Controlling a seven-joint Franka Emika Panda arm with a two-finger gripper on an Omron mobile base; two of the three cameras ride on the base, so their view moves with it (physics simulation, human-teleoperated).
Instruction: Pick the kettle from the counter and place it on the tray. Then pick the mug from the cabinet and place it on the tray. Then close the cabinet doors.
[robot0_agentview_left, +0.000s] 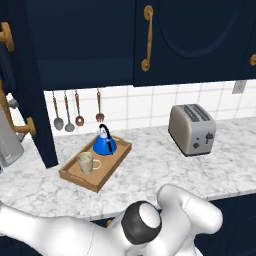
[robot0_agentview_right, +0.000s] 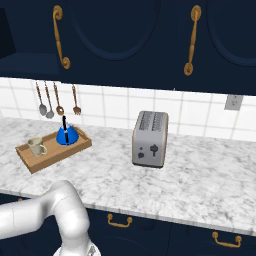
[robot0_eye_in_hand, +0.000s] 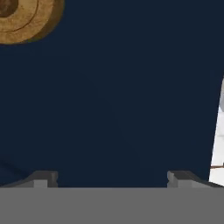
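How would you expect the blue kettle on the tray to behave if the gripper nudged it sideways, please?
The kettle is cone-shaped with a wide base, so it would probably slide rather than tip. The tray has a raised rim, which would likely stop it. The mug stands near it, apart, and might get bumped.

Two base views looking down over the worktop (robot0_agentview_left: 150, 165) from left and right of the toaster (robot0_agentview_left: 192, 129), both sharing it, hand view close against a navy door (robot0_eye_in_hand: 109, 96)

Home kitchen, marbled counter (robot0_agentview_left: 150, 165), toaster (robot0_agentview_left: 192, 129), tiled backsplash (robot0_agentview_left: 135, 107), hanging utensils (robot0_agentview_left: 68, 111)
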